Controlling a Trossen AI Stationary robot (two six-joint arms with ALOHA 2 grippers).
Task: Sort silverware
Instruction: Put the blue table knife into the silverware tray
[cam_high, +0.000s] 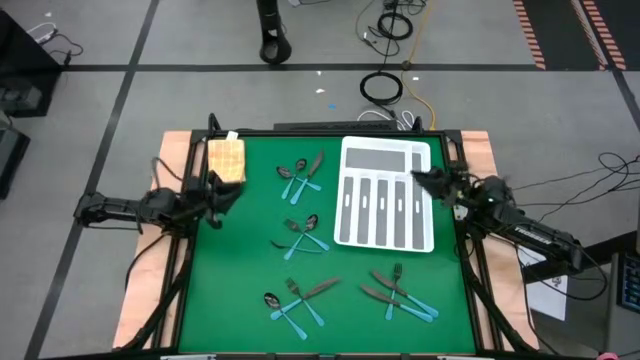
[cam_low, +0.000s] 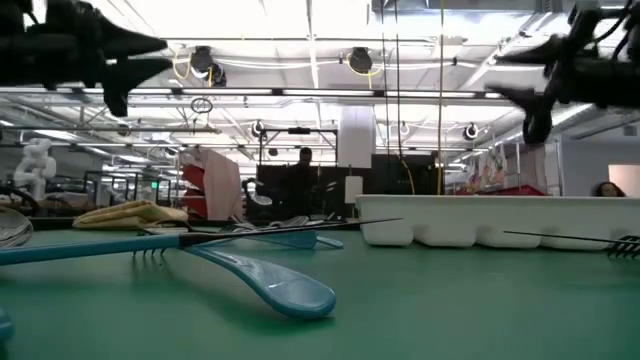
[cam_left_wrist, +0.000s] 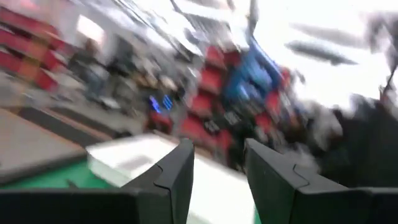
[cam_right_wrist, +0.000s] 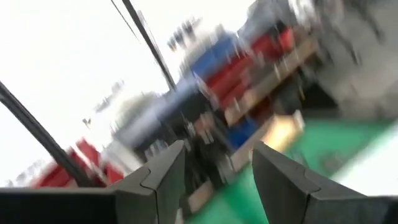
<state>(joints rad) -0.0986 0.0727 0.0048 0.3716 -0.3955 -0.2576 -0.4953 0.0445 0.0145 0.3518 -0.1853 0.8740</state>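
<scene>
High view: left gripper (cam_high: 218, 193) raised at the mat's left edge, just beside the yellow cloth (cam_high: 227, 157), fingers spread with a clear gap, nothing between them. Right gripper (cam_high: 428, 181) poised over the right side of the white tray (cam_high: 384, 237), likewise parted and empty. Confirmed by both wrist views: left fingers (cam_left_wrist: 177, 180) and right fingers (cam_right_wrist: 163, 177) apart, no handle pinched, aimed out level toward the room rather than down at the table. Neither gripper touching anything, seen aloft near the ceiling lights in the low view.

Silverware all on the green mat (cam_high: 240, 265), in four loose clusters: top cluster (cam_high: 301, 173) near the mat's far end, middle cluster (cam_high: 299, 233) just left of the tray, front-left cluster (cam_high: 294, 297), front-right cluster (cam_high: 399, 294). Forks, spoons and knives mixed and overlapping; teal handles crossing. Low view filled by a teal-handled fork (cam_low: 262, 280) lying flat on the mat close to the lens, a knife resting across it.

Tray slots showing dark strips in the high view; too small to tell whether slot floors or pieces. By the look of it, sorting barely begun or not begun: every visible cluster yet to be picked apart and carried to the tray, piece by piece. Likely trouble ahead: tangled pieces lifting together.
</scene>
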